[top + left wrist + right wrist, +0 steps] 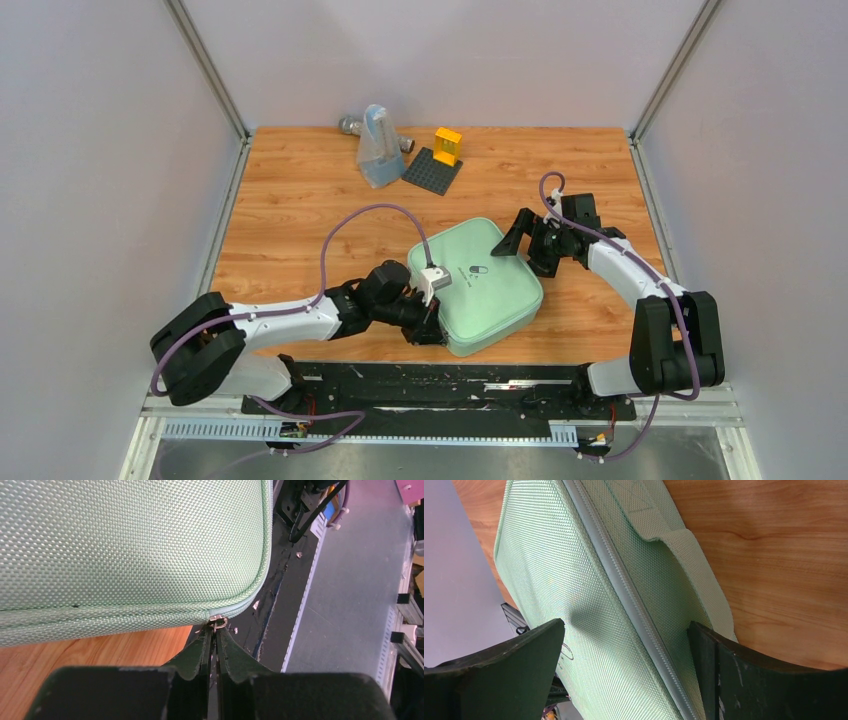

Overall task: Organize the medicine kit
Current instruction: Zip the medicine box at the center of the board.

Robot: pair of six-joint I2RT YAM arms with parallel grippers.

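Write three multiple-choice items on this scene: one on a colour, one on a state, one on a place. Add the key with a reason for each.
1. What colour is the medicine kit?
A. Red
B. Black
C. Pale mint green

2. How is the left claw?
A. Wide open
B. Shut on the kit's zipper pull
C. Out of every view

3. Where does the yellow block stand?
A. On the dark grey baseplate
B. On the medicine kit
C. In the left claw

Key:
1 C: all three views show its woven cover as pale green.
2 B: the left wrist view shows the fingers pressed together on the small metal pull at the kit's corner.
3 A: the top view shows it upright on the baseplate's far corner.
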